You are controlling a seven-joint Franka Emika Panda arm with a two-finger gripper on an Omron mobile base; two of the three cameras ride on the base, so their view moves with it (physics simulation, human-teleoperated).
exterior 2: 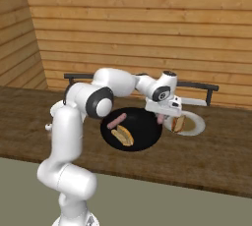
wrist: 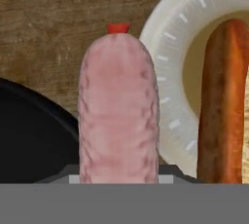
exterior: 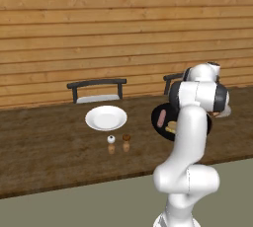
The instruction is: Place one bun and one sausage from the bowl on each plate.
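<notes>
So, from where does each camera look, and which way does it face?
Left base view: behind the arm on its left, facing the wooden wall over the table; empty plate, black bowl; the arm rises lower right.
Right base view: behind on its right; the arm rises lower left, the claw holds a sausage.
Hand view: on the hand, looking down along the held sausage.
Shared: bowl, sausage.

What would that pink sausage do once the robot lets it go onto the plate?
The sausage looks smooth and round, so it would probably roll on release. The white plate's raised rim should likely stop it. The bun already lying there may also block it. It hangs straight from the gripper, so it seems stiff.
</notes>
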